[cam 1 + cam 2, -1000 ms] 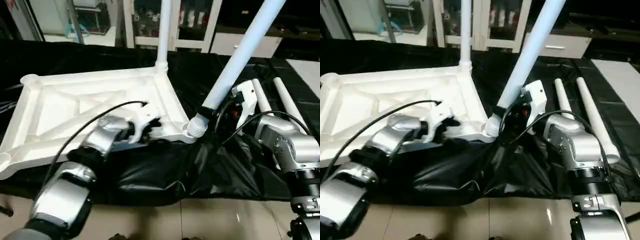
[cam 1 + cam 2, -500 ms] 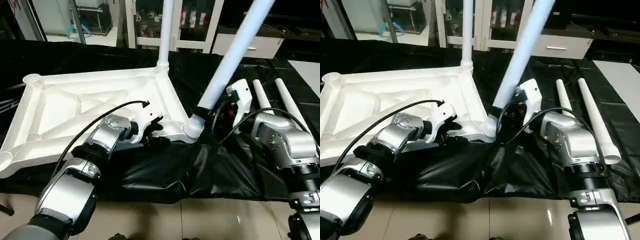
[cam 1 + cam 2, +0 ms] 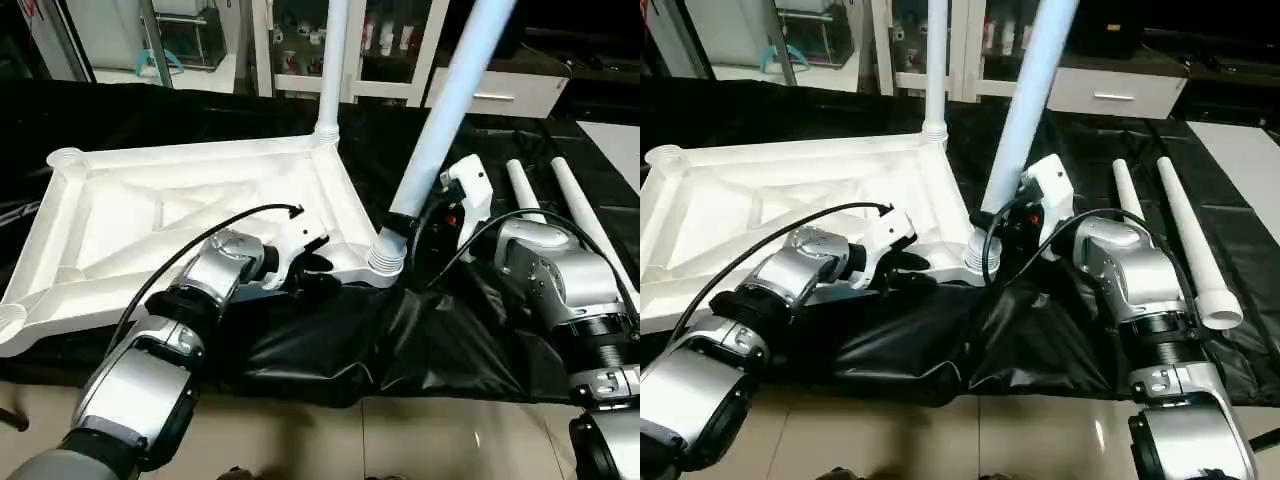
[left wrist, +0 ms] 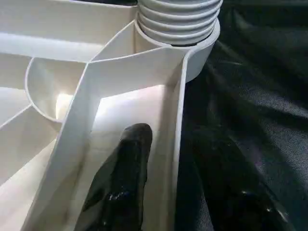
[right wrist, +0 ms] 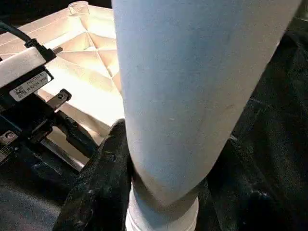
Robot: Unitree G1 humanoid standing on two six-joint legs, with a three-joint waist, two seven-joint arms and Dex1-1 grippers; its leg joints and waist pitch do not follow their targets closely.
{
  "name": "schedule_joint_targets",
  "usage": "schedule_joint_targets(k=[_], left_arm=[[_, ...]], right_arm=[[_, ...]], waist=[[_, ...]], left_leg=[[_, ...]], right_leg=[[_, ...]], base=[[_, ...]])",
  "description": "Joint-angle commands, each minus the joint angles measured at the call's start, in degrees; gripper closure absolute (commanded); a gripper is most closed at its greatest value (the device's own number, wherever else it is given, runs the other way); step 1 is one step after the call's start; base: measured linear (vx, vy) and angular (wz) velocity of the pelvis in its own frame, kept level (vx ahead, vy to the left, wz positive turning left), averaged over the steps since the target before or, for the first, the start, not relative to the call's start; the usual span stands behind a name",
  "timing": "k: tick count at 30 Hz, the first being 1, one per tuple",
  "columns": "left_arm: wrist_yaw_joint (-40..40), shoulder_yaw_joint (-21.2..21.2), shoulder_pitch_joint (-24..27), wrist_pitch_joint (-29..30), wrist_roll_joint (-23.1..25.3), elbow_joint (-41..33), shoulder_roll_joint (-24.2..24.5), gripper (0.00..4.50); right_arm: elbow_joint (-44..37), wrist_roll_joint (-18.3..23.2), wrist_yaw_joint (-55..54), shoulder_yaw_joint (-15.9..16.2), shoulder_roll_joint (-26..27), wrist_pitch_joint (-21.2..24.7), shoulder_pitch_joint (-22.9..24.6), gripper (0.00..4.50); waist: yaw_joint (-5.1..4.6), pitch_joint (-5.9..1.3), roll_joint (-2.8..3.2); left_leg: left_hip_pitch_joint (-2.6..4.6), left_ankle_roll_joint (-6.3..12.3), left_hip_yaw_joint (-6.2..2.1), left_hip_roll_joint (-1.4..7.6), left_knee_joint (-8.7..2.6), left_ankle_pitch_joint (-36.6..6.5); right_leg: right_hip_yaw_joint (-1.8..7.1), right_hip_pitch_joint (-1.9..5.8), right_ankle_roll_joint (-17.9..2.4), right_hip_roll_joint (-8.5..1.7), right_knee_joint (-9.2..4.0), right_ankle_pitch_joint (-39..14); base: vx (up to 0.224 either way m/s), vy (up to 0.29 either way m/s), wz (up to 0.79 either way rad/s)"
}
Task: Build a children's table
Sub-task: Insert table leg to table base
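Observation:
The white tabletop (image 3: 180,215) lies ribbed side up on the black cover. One white leg (image 3: 331,60) stands upright in its far right corner socket. A second leg (image 3: 445,110) leans to the right, its ribbed end (image 3: 385,258) in the near right corner socket. My right gripper (image 3: 412,224) is shut on this leg just above the ribs, a finger (image 5: 103,168) on each side. My left gripper (image 3: 312,272) straddles the tabletop's near rim beside that socket. One finger (image 4: 127,173) is inside the rim, the other outside on the cover, with a gap to the wall.
Two loose white legs (image 3: 524,192) (image 3: 578,215) lie side by side on the black cover to the right of my right arm. The cover is rumpled in folds (image 3: 400,330) at the front edge. Cabinets (image 3: 380,50) stand behind the work surface.
The leaning leg has swung closer to upright, its top moving left. My left gripper's fingers have drawn closer together at the rim.

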Motion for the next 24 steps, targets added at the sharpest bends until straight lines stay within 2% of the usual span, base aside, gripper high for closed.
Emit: schedule_joint_targets(k=[1, 2, 4, 6, 7, 9, 15, 18, 20, 22, 24], left_arm=[[-0.50, -1.49, 0.09, 0.54, 0.96, 1.43, -0.75, 3.09], [-0.41, -1.82, 0.14, 0.37, 1.39, 1.51, -0.71, 3.09], [-0.39, -2.45, 0.37, 0.14, 2.23, 1.61, -0.60, 3.45], [-0.69, -2.87, 0.62, 0.12, 2.74, 1.50, -0.51, 3.53], [-0.92, -3.29, 0.85, 0.11, 3.22, 1.41, -0.39, 3.63], [-1.04, -3.82, 1.12, -0.05, 3.82, 1.34, -0.22, 3.78], [-2.19, -4.44, 1.95, -0.04, 4.49, 0.82, 0.01, 4.36], [-2.68, -4.48, 2.43, -0.19, 4.58, 0.41, 0.06, 4.46], [-2.70, -4.45, 2.69, -0.27, 4.60, 0.09, 0.04, 4.46], [-2.66, -4.30, 3.02, -0.13, 4.59, -0.45, -0.03, 4.49], [-2.55, -4.12, 3.31, 0.07, 4.55, -0.86, -0.10, 4.50]], right_arm=[[1.11, -0.90, 0.66, 0.28, -0.12, -0.83, -0.91, 2.72], [1.34, -0.98, 0.95, 0.31, -0.19, -0.81, -1.02, 2.72], [1.75, -1.13, 1.76, 0.63, -0.45, -0.62, -1.26, 2.72], [2.09, -1.31, 2.31, 0.95, -0.66, -0.56, -1.50, 2.72], [2.39, -1.39, 2.77, 1.15, -0.77, -0.45, -1.77, 2.72], [2.74, -1.41, 3.42, 1.39, -0.90, -0.20, -2.10, 2.72], [3.87, -1.27, 5.83, 1.84, -1.30, 0.60, -3.43, 2.72], [5.08, -1.49, 7.80, 2.44, -1.94, 1.03, -4.85, 2.72], [6.38, -1.40, 8.17, 2.20, -1.96, 1.01, -6.05, 2.72], [7.10, -1.27, 8.23, 1.88, -1.95, 0.97, -6.80, 2.72], [7.31, -1.24, 8.32, 1.68, -1.96, 0.82, -6.93, 2.72]], waist=[[0.07, -4.96, -0.36], [0.08, -4.90, -0.47], [0.04, -4.91, -0.63], [0.07, -4.85, -0.54], [0.01, -4.84, -0.75], [0.07, -4.79, -0.59], [0.01, -4.63, -0.87], [-0.08, -4.59, -1.18], [-0.17, -4.54, -1.15], [-0.15, -4.42, -1.24], [-0.15, -4.48, -1.39]], left_leg=[[0.29, 4.20, -0.48, 1.66, -3.70, -6.34], [0.26, 4.31, -0.47, 1.65, -3.71, -6.40], [0.28, 4.51, -0.47, 1.68, -3.71, -6.21], [0.28, 4.50, -0.48, 1.68, -3.72, -6.25], [0.22, 4.57, -0.49, 1.68, -3.73, -6.29], [0.31, 4.48, -0.51, 1.73, -3.75, -6.38], [0.16, 4.77, -0.48, 1.71, -3.74, -6.38], [0.13, 5.13, -0.45, 1.74, -3.73, -5.98], [0.19, 5.31, -0.41, 1.74, -3.71, -6.43], [0.21, 5.12, -0.43, 1.78, -3.79, -6.85], [0.21, 5.22, -0.42, 1.80, -3.77, -6.16]], right_leg=[[2.73, 4.64, -13.77, -2.74, -3.57, -8.65], [2.74, 4.64, -13.69, -2.76, -3.59, -8.97], [2.73, 4.60, -13.55, -2.73, -3.61, -9.17], [2.74, 4.61, -13.29, -2.78, -3.65, -9.85], [2.70, 4.59, -13.19, -2.77, -3.70, -10.25], [2.72, 4.53, -12.97, -2.79, -3.75, -10.88], [2.73, 4.50, -12.76, -2.84, -3.81, -11.72], [2.74, 4.48, -13.16, -2.83, -3.69, -11.04], [2.70, 4.37, -13.27, -2.84, -3.77, -11.76], [2.70, 4.32, -12.57, -2.86, -3.95, -13.41], [2.72, 4.29, -12.58, -2.85, -3.85, -12.86]], base=[[0.000, 0.000, 0.00], [0.000, 0.000, 0.00], [0.000, 0.000, 0.00], [0.000, 0.000, 0.00], [0.000, 0.000, 0.00], [0.000, 0.000, 0.00], [0.000, 0.000, 0.00], [0.000, 0.000, 0.00], [0.000, 0.000, 0.00], [0.000, 0.000, 0.00], [0.000, 0.000, 0.00]])
